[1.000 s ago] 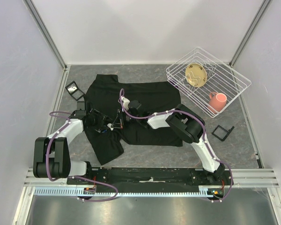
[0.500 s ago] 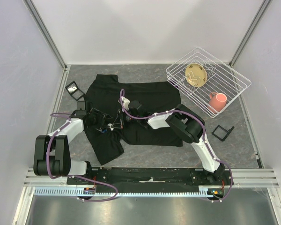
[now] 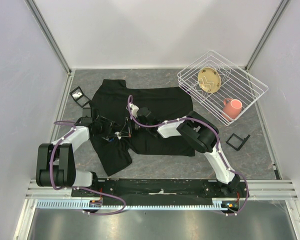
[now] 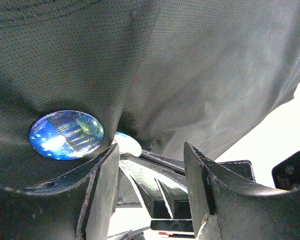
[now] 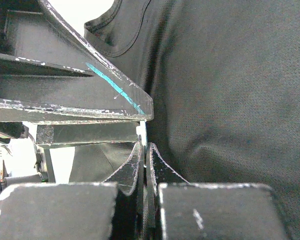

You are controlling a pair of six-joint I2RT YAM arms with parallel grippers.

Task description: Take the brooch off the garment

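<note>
The garment (image 3: 157,100), a black T-shirt, lies spread on the table and fills both wrist views (image 4: 190,60) (image 5: 230,90). A round glossy blue brooch (image 4: 66,135) sits on its fabric, just above my left gripper's left finger. My left gripper (image 3: 111,131) (image 4: 151,147) is open with its jaws well apart. Beside the brooch a small pale disc (image 4: 127,144) shows at the tips of my right gripper (image 3: 126,129) (image 5: 144,145). That gripper is shut on the thin pale disc (image 5: 141,131), seen edge-on. Both grippers meet tip to tip over the shirt's left part.
A white wire rack (image 3: 250,82) at the back right holds a yellow plate (image 3: 209,80) and a pink mug (image 3: 232,107). Small black frames lie left (image 3: 79,95) and right (image 3: 237,141) of the shirt. Walls close in on three sides.
Almost nothing: my left arm has shifted very slightly, and the right arm and the shirt stay as they were.
</note>
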